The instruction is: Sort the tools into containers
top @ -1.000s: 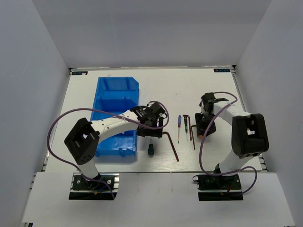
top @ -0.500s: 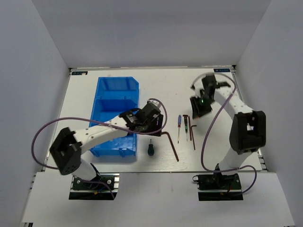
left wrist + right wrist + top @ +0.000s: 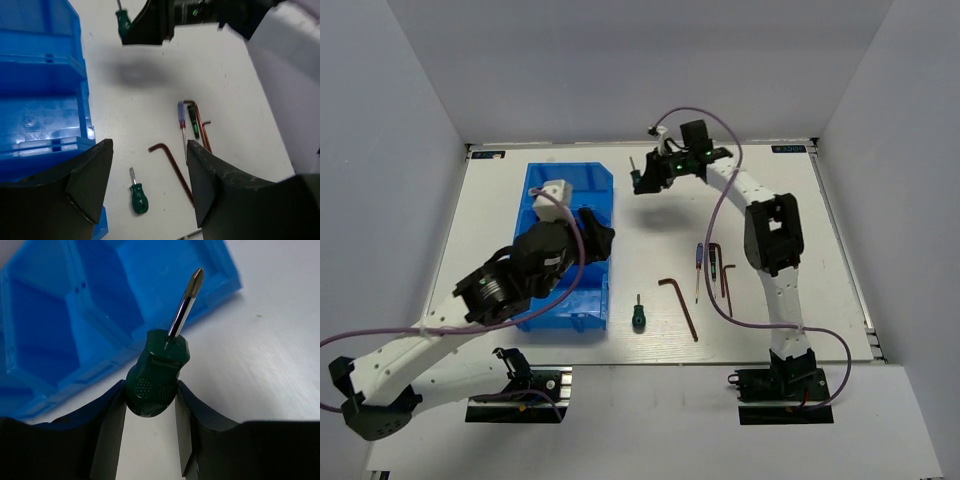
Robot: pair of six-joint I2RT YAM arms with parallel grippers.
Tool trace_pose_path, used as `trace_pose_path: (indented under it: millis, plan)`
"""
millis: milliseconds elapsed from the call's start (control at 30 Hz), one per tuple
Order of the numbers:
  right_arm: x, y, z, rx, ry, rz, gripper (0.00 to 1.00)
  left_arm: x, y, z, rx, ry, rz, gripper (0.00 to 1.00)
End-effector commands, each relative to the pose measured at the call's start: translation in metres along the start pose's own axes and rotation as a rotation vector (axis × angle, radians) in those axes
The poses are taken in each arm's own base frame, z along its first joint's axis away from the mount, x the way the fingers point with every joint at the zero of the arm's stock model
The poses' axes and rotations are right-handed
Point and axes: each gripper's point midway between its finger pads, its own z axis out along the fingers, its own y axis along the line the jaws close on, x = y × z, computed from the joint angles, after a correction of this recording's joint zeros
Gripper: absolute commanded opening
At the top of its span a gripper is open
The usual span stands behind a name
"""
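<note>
Grip looks solid: your right gripper (image 3: pixel 150 402) is clamped on the fat knurled handle of a stubby green screwdriver (image 3: pixel 159 371), with the shaft poking out past the fingers. It's up in the air just beside the far end of the blue bin (image 3: pixel 530 200), not over a compartment yet. It's a light, stiff little thing, and I'd say the textured handle beats the slick shaft for holding. Your left gripper (image 3: pixel 150 150) hangs wide open and empty by the bin's near right edge.
</note>
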Motion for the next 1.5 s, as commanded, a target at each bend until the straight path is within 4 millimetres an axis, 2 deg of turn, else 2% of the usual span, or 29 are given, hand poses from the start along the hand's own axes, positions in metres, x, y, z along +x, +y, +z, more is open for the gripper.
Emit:
trace_pose_path:
  millis: [0,33,67,100,133,233,267,433,500,533,567,633,733,867,967,1000,1033,1067,1100,1133,1167,1200,1233,1267,1300,1333,1367,1400,1467]
  plan:
    - [-0.086,0.049,0.023,-0.165,-0.280,-0.176,0.00,-0.030,0.025,-0.020,-0.109,-0.113,-0.045,0.71]
    - [-0.092,0.059,0.033,-0.189,-0.284,-0.197,0.00,-0.033,0.027,-0.022,-0.113,-0.125,-0.050,0.71]
    - [-0.087,0.056,0.055,-0.205,-0.275,-0.184,0.00,-0.035,0.027,-0.025,-0.109,-0.132,-0.055,0.71]
    - [-0.100,0.060,0.056,-0.194,-0.299,-0.209,0.00,-0.033,0.030,-0.025,-0.122,-0.128,-0.057,0.71]
    - [-0.091,0.054,0.078,-0.164,-0.287,-0.186,0.00,-0.030,0.033,-0.026,-0.132,-0.115,-0.046,0.71]
    - [-0.097,0.062,0.096,-0.151,-0.301,-0.232,0.00,-0.025,0.035,-0.026,-0.143,-0.101,-0.069,0.71]
    - [-0.091,0.070,0.107,-0.168,-0.291,-0.246,0.00,-0.020,0.035,-0.024,-0.140,-0.086,-0.063,0.71]
    - [-0.057,0.059,0.135,-0.106,-0.246,-0.263,0.00,-0.002,0.038,-0.023,-0.137,-0.039,-0.067,0.75]
    - [-0.052,0.050,0.141,-0.057,-0.242,-0.256,0.24,0.007,0.036,-0.018,-0.134,0.000,-0.059,0.78]
    - [-0.053,0.047,0.141,-0.039,-0.240,-0.262,0.42,0.017,0.033,-0.011,-0.144,0.047,-0.034,0.81]
    - [-0.053,0.045,0.140,-0.037,-0.241,-0.267,0.42,0.025,0.031,-0.006,-0.144,0.080,-0.008,0.82]
    - [-0.057,0.042,0.140,-0.016,-0.248,-0.277,0.56,0.038,0.023,0.001,-0.134,0.164,0.030,0.82]
    - [-0.069,0.040,0.133,0.006,-0.275,-0.287,0.62,0.070,0.016,0.022,-0.150,0.304,0.099,0.82]
    - [-0.081,0.045,0.124,0.015,-0.300,-0.283,0.70,0.076,0.004,0.031,-0.099,0.308,0.077,0.78]
    - [-0.089,0.046,0.104,0.037,-0.314,-0.260,0.66,0.074,0.002,0.028,-0.062,0.275,0.052,0.50]
    - [-0.104,0.042,0.089,0.106,-0.340,-0.258,0.48,0.077,0.004,0.028,-0.067,0.281,0.056,0.37]
    - [-0.098,0.034,0.082,0.154,-0.315,-0.227,0.34,0.080,0.004,0.027,-0.063,0.295,0.058,0.33]
    - [-0.105,0.029,0.056,0.216,-0.303,-0.200,0.19,0.089,0.010,0.028,-0.082,0.321,0.073,0.30]
    - [-0.100,0.012,0.045,0.311,-0.277,-0.180,0.06,0.106,0.011,0.031,-0.086,0.382,0.090,0.30]
    - [-0.084,-0.004,0.034,0.392,-0.217,-0.122,0.00,0.116,0.011,0.034,-0.087,0.416,0.097,0.30]
    - [-0.071,-0.020,0.002,0.469,-0.156,-0.054,0.00,0.126,0.012,0.036,-0.099,0.461,0.112,0.30]
    - [-0.044,-0.025,-0.010,0.489,-0.066,0.003,0.00,0.151,0.013,0.044,-0.116,0.554,0.134,0.31]
    - [-0.032,-0.036,-0.028,0.515,-0.038,0.049,0.00,0.162,0.014,0.048,-0.126,0.599,0.144,0.41]
    - [-0.038,-0.027,-0.064,0.543,-0.045,0.070,0.00,0.170,0.006,0.051,-0.107,0.643,0.139,0.47]
    - [0.012,-0.029,-0.065,0.537,0.055,0.154,0.00,0.183,0.004,0.052,-0.111,0.689,0.144,0.53]
    - [0.009,-0.026,-0.092,0.549,0.048,0.131,0.20,0.204,0.009,0.058,-0.144,0.750,0.148,0.64]
    - [0.021,-0.020,-0.105,0.519,0.069,0.160,0.70,0.210,0.007,0.059,-0.146,0.774,0.133,0.69]
    - [0.042,-0.007,-0.124,0.510,0.119,0.158,0.79,0.218,0.006,0.059,-0.156,0.790,0.135,0.71]
    - [0.068,0.008,-0.136,0.476,0.194,0.195,0.84,0.236,0.010,0.061,-0.178,0.840,0.117,0.71]
